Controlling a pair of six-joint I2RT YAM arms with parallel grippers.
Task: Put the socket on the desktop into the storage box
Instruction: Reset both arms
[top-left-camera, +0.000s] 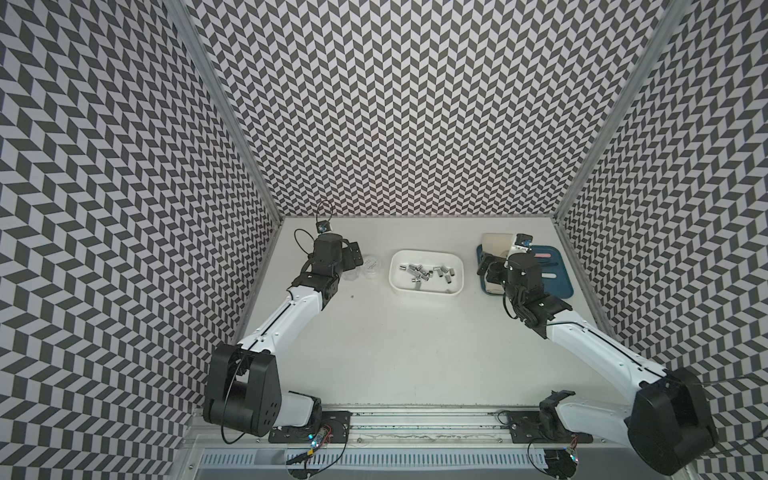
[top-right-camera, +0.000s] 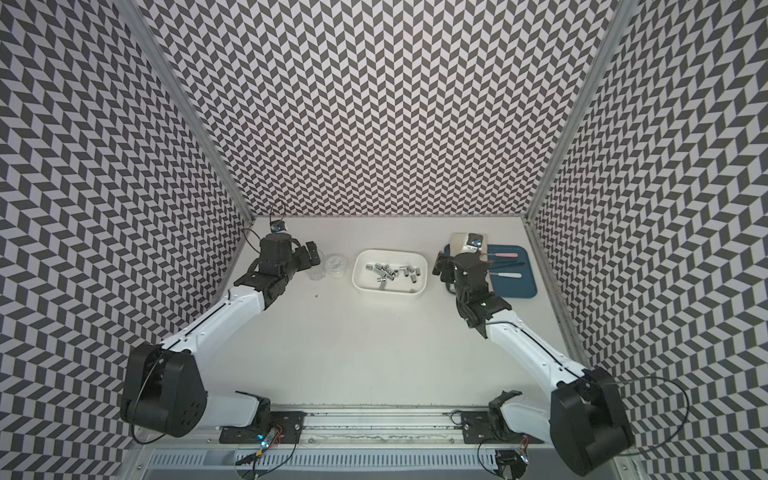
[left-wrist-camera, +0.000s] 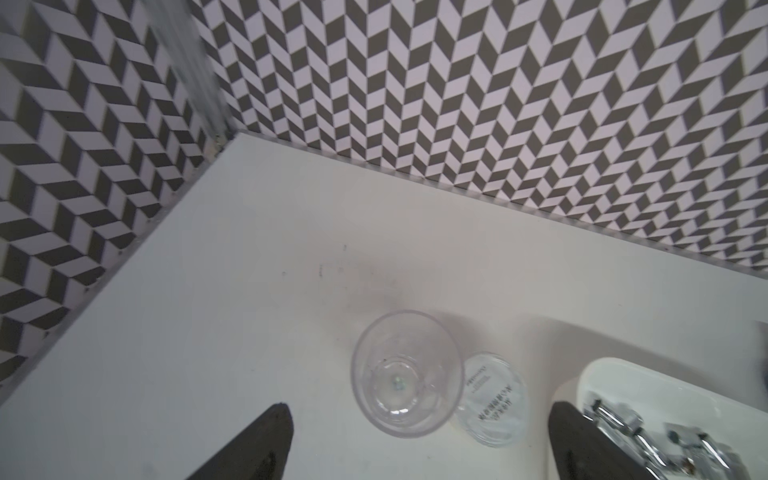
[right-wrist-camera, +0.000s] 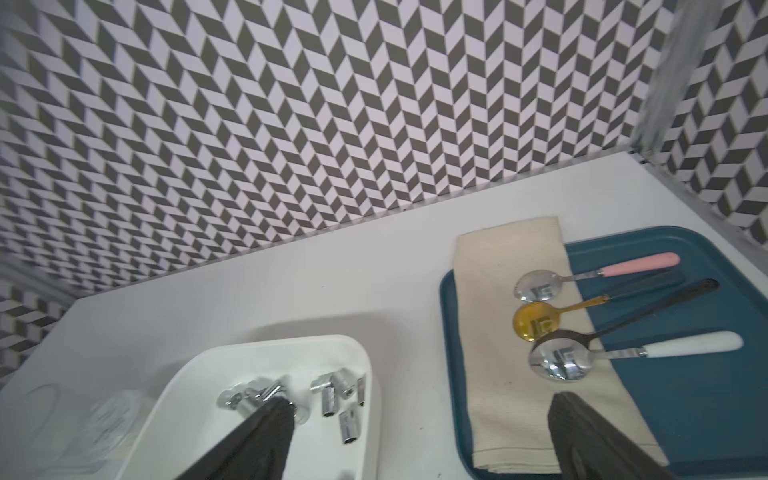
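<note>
The white storage box (top-left-camera: 427, 294) stands on the off-white desktop (top-left-camera: 415, 353) at mid back. Several chrome sockets (top-left-camera: 428, 272) lie inside it, as the right wrist view also shows (right-wrist-camera: 332, 401). Every socket I see is in the box. My left gripper (top-left-camera: 353, 254) hangs open left of the box, above a clear cup (left-wrist-camera: 407, 374), with nothing between its fingers (left-wrist-camera: 266, 440). My right gripper (top-left-camera: 485, 266) is open and empty too. One of its fingers is over the box's right end and the other over the cloth on the blue tray.
A clear lid (left-wrist-camera: 492, 399) lies beside the cup, close to the box's left end. The blue tray (top-left-camera: 559, 286) at back right carries a beige cloth (right-wrist-camera: 498, 332) and several spoons (right-wrist-camera: 540, 286). Chevron walls close three sides.
</note>
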